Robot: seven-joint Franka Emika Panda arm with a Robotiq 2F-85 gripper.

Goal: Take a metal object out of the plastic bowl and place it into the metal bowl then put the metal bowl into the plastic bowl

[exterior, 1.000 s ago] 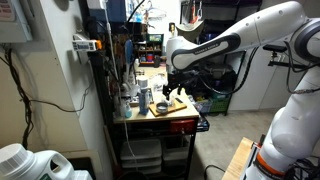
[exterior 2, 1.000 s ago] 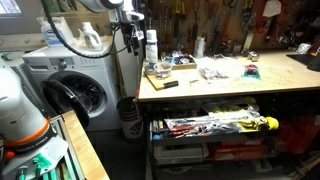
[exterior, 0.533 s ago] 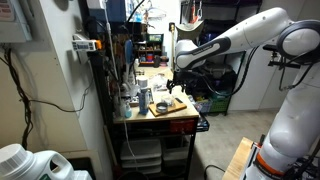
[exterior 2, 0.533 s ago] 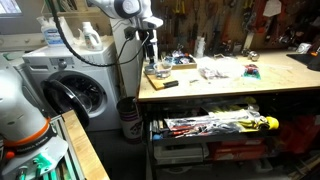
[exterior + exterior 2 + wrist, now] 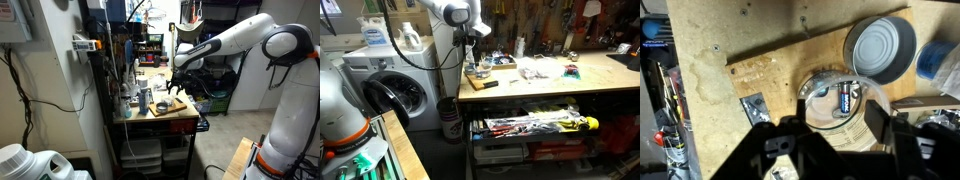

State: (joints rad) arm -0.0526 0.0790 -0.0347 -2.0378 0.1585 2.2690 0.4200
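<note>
plastic bowl: wrist view, rim at 6 o'clock hidden behind the end effector
end effector: body cut off at 6 o'clock
metal object: print too blurred to read
metal bowl: mouth up or down, cannot tell
blue item: cut by the edge at 3 o'clock, kind unclear
clutter: 9 o'clock, blurred, cropped by the edge
tabletop: metal bowl on it small but visible in both exterior views
</note>
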